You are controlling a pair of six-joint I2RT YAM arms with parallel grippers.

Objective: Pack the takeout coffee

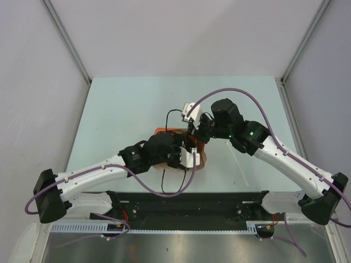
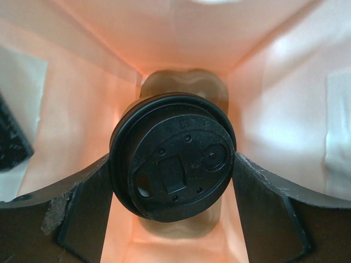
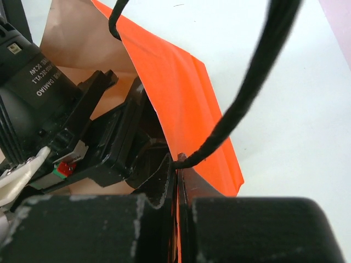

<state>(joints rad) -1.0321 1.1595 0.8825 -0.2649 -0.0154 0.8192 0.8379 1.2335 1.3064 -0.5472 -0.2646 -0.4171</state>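
The takeout coffee [image 2: 173, 156], a tan paper cup under a round black lid, sits between the fingers [image 2: 82, 213] of my left gripper [image 2: 173, 181], which is shut on it deep inside the orange paper bag [image 2: 258, 98]. In the top view the left gripper [image 1: 184, 156] reaches into the bag's [image 1: 202, 159] mouth and the cup is hidden. My right gripper [image 3: 178, 181] is shut on the bag's orange rim [image 3: 181, 109] where a black cord handle [image 3: 241, 93] is fixed, and it holds the bag's side at the back right [image 1: 196, 130].
A thin white stick [image 1: 240, 166] lies on the pale table [image 1: 126, 104] right of the bag. The left arm's black wrist [image 3: 49, 109] fills the bag's mouth in the right wrist view. Grey walls close in the table at the back and sides.
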